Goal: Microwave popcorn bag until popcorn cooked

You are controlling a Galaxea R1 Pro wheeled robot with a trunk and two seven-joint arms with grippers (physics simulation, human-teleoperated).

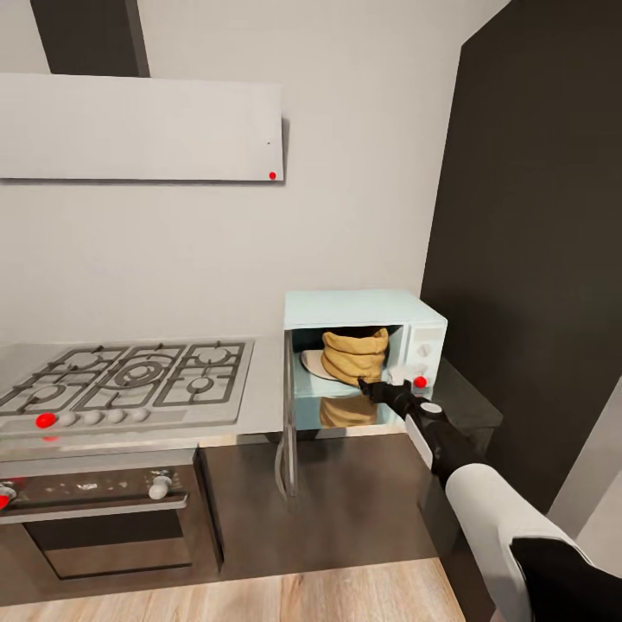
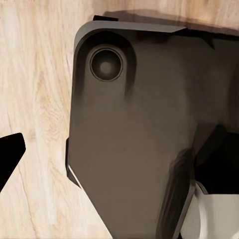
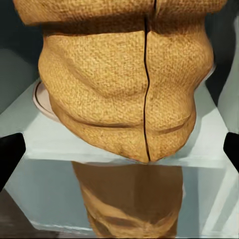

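Right hand (image 1: 373,390), black and slim at the end of a white-sleeved arm, reaches to the open front of the small pale mint-blue microwave (image 1: 363,307), with its fingers spread wide: in the right wrist view one dark fingertip (image 3: 10,154) sits at each side edge and nothing lies between them but the sack, which they do not touch. The tan-brown wrinkled woven popcorn bag (image 1: 354,354) stands inside the cavity on a white round plate (image 1: 313,364), just beyond the hand, its base close to the cavity's front lip and its reflection showing in the glossy surface below. The microwave door (image 1: 287,423) hangs swung out to the left, leaving the opening free; a dark wall panel (image 1: 536,242) closes in on the right. The light grey desk (image 1: 263,406) runs left to a steel gas hob (image 1: 130,376). Left hand's dark fingertip (image 2: 10,154) shows over the wooden floor (image 2: 35,99); I cannot tell its spread.
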